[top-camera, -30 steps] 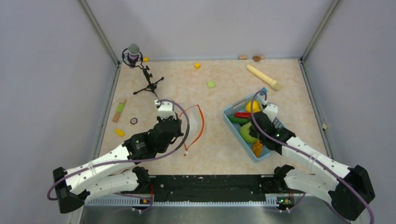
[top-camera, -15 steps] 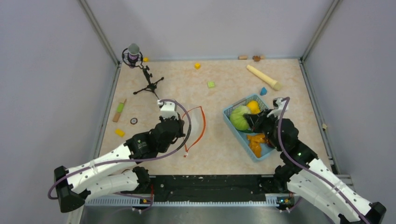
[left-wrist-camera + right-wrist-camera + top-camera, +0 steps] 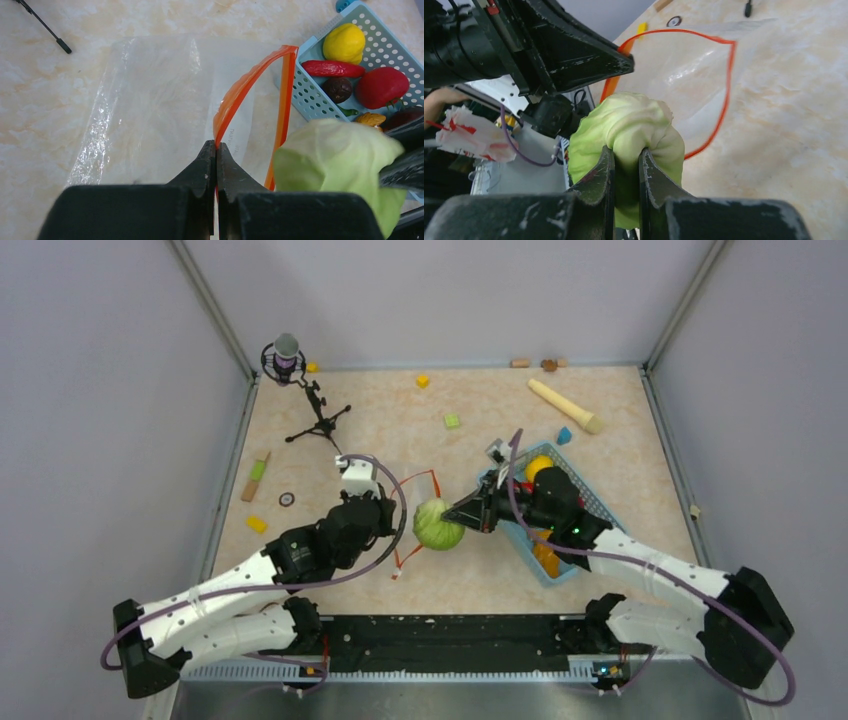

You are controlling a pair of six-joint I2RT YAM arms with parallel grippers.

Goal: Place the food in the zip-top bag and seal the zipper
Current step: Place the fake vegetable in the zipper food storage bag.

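Ahead of the left gripper [image 3: 216,150] lies the clear zip-top bag [image 3: 150,100], held up off the table by its mouth. Its mouth stands open because those fingers are clenched on the near lip of the orange-red zipper [image 3: 250,80]. Behind the right gripper [image 3: 625,152] sits the light-blue mesh basket [image 3: 310,95]. Half a second ago that gripper was over the basket, and now it hangs at the bag's mouth. Clamped between its fingers is a green toy cabbage [image 3: 624,125], just beside the zipper loop and probably not yet through it, though the views leave that unclear. One piece is about to go in. Lemon [image 3: 344,42], chili [image 3: 332,68] and tomato [image 3: 381,87] wait in the basket.
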